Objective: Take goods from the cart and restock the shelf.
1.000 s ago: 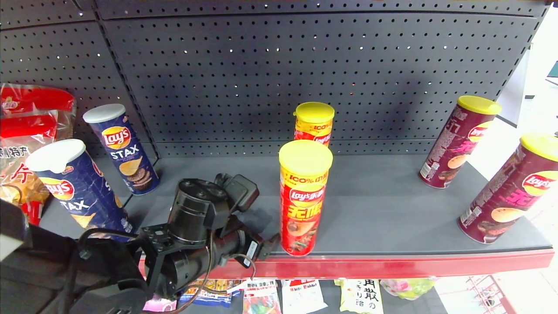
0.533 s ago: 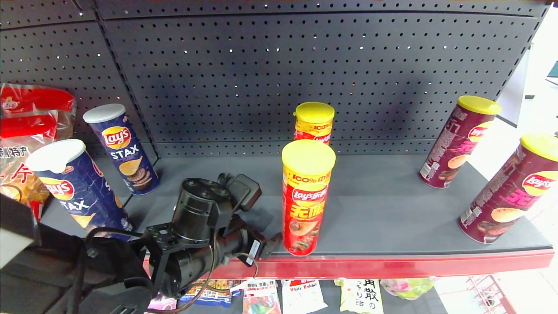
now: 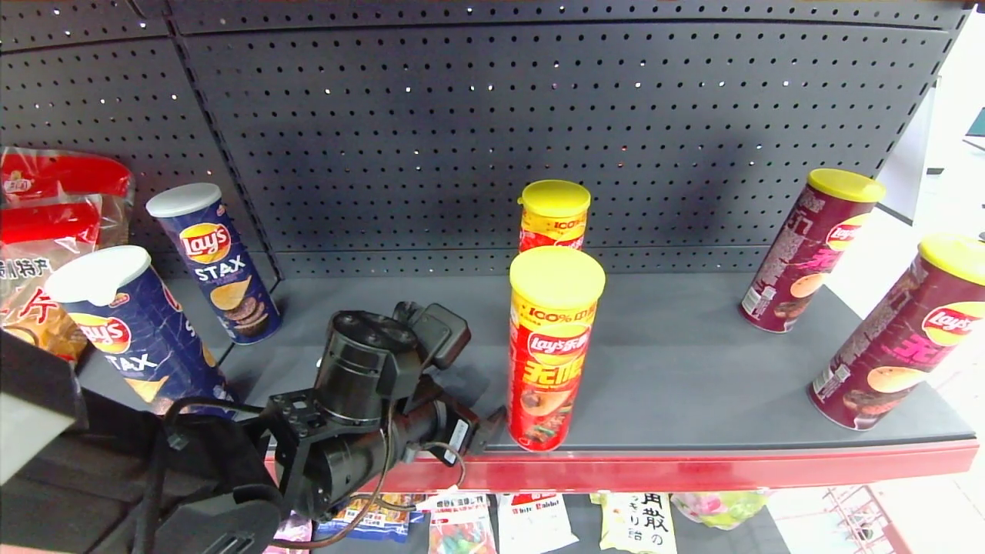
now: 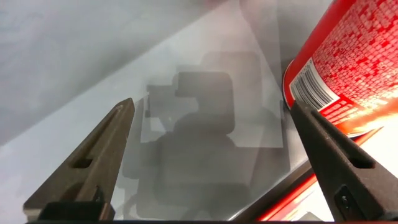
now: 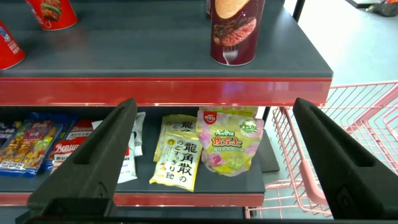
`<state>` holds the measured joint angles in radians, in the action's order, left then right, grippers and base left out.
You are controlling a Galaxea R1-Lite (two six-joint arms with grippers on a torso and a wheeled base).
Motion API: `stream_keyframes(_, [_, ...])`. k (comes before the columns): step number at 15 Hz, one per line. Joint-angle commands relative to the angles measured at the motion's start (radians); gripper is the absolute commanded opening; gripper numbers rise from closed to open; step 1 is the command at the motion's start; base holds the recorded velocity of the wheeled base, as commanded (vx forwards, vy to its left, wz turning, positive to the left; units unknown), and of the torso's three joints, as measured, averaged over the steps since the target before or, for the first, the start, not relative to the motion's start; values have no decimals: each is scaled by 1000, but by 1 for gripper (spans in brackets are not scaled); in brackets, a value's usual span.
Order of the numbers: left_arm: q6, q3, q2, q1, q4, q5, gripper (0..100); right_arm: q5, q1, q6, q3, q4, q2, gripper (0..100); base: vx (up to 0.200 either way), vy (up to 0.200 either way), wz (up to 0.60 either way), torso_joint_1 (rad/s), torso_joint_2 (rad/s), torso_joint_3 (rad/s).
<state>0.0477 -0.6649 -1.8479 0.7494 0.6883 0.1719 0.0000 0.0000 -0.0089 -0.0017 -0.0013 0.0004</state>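
A red chips can with a yellow lid (image 3: 552, 362) stands upright near the front edge of the grey shelf (image 3: 677, 362). A second, matching can (image 3: 554, 215) stands behind it. My left gripper (image 3: 481, 427) is low at the shelf's front edge, just left of the front can's base. In the left wrist view this gripper (image 4: 211, 112) is open over bare shelf, and the red can (image 4: 348, 62) sits right beside one finger (image 4: 323, 143). My right gripper (image 5: 216, 109) is open with nothing between its fingers, in front of the shelf's red edge (image 5: 186, 90).
Two blue cans (image 3: 215, 261) (image 3: 131, 323) and snack bags (image 3: 38, 231) stand at the left, two maroon cans (image 3: 816, 246) (image 3: 900, 338) at the right. A pegboard wall backs the shelf. Packets (image 5: 180, 152) fill the lower shelf. A pink cart (image 5: 348, 155) stands beside it.
The front red can has slid a little to the right along the shelf's front. My left gripper and arm have moved right with it.
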Motion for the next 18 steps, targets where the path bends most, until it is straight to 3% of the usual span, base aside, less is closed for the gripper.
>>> stream_keyframes(1, [0,1,-2,1,0,1,100,0,0,0,0,0,0,100,0,0,0,0,0,0])
stream_keyframes(8, [-23,19,98,-19,-6,9,100,0,0,0,0,0,0,100,0,0,0,0,0,0])
stream_keyframes(12, [-23,122,283,-36,-13,11,100,0,0,-3,0,0,0,100,0,0,0,0,0,0])
stream_keyframes(16, [-23,208,714,-56,-294,29,100,0,0,-3,0,0,0,100,0,0,0,0,0,0])
stream_keyframes(18, [-25,243,989,-91,-521,55,100,0,0,-5,0,0,0,100,0,0,0,0,0,0])
